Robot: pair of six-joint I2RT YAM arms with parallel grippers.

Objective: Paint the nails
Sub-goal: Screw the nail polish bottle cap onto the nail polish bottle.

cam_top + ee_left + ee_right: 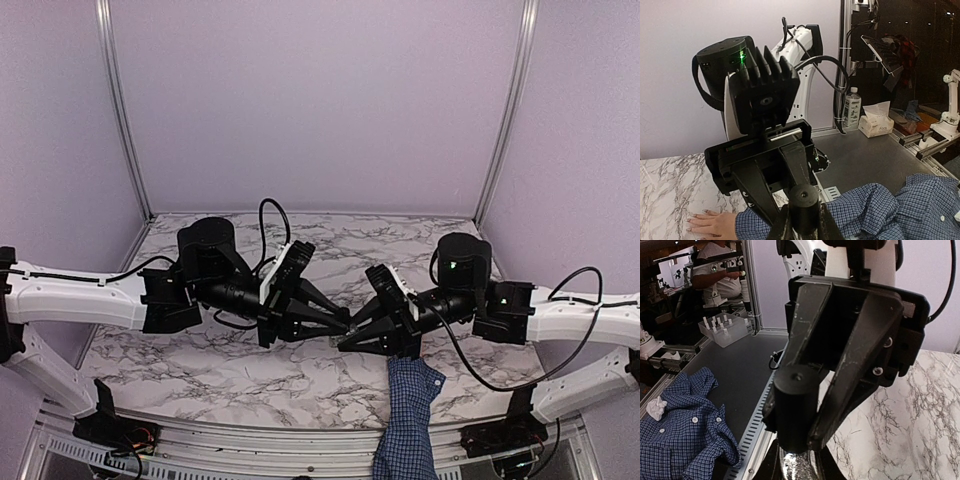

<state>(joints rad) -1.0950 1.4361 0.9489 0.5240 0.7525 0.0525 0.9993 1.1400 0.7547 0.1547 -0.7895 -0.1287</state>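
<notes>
Grey bottle (797,467) was held by R hand (348,342), cap (803,200) pinched by L hand (340,322); nails (691,223) by sleeve (760,222) prob. not painted yet.

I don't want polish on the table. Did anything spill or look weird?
No spill shows on the marble table. The right tool holds the bottle, the left tool grips its black cap, and the hand lies flat. Nothing stands out.

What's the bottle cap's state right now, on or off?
On: in the right wrist view the dark cap sits flush on top of the glittery bottle, with no brush or gap visible between them.
</notes>
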